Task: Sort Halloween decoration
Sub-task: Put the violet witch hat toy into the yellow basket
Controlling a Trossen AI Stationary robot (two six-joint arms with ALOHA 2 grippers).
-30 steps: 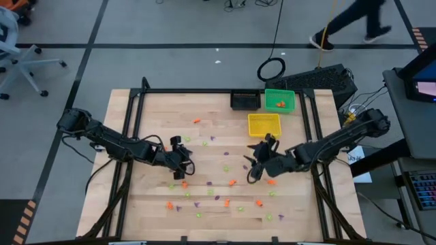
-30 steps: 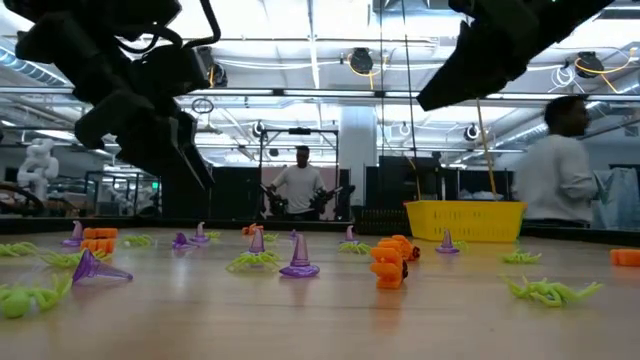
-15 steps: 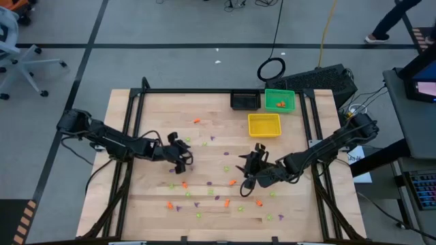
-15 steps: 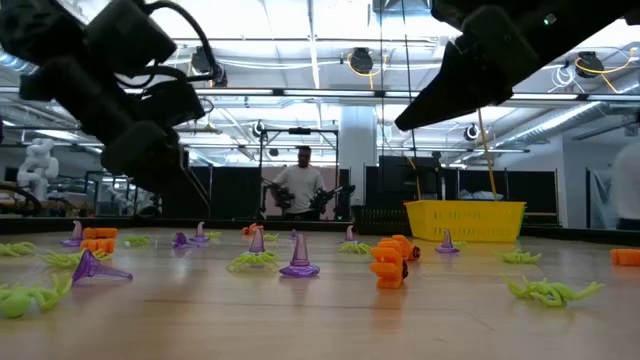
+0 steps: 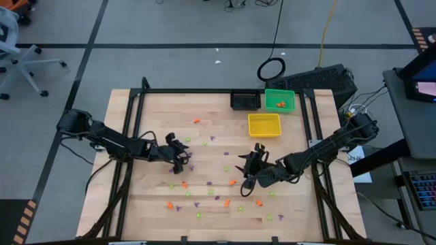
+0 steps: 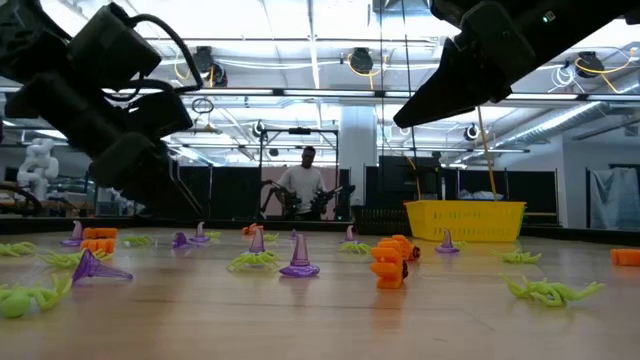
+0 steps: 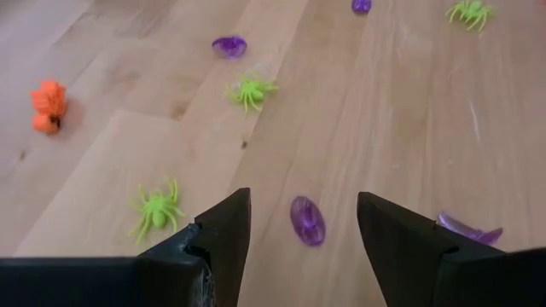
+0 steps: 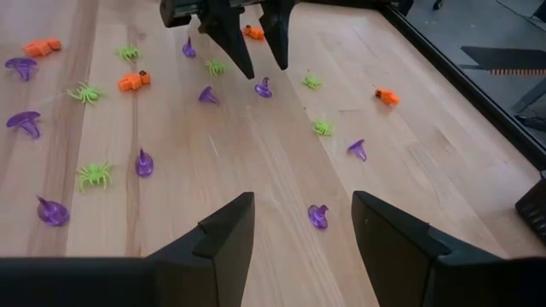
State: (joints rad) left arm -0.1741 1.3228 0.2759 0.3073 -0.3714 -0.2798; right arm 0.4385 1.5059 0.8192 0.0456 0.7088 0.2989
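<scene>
Your left gripper [image 7: 300,223] hangs over the table's [image 5: 157,109] left-centre with its fingers about half open and nothing between them. A purple witch hat [image 7: 307,220] stands upright on the wood right in the gap between the fingertips, below them and untouched. A green spider [image 7: 154,207] sits just beside the one finger, a second purple hat [image 7: 465,228] just beside the other, and an orange pumpkin [image 7: 48,106] lies well off to the side.

Your right gripper [image 8: 300,223] hovers right of centre, also about half open and empty. A small purple hat [image 8: 318,216] lies on the wood between its fingertips, a little ahead. The rest of the Halloween decoration [image 5: 230,182] is scattered loose across the middle and near half of the table: orange, purple and light-green pieces, well apart from one another.

At the far edge stand three bins. The green bin [image 5: 289,101] holds a few orange pieces. You can see only bare floor in the yellow bin [image 5: 264,125], just nearer than it. What the black bin [image 5: 244,101] holds cannot be told.
</scene>
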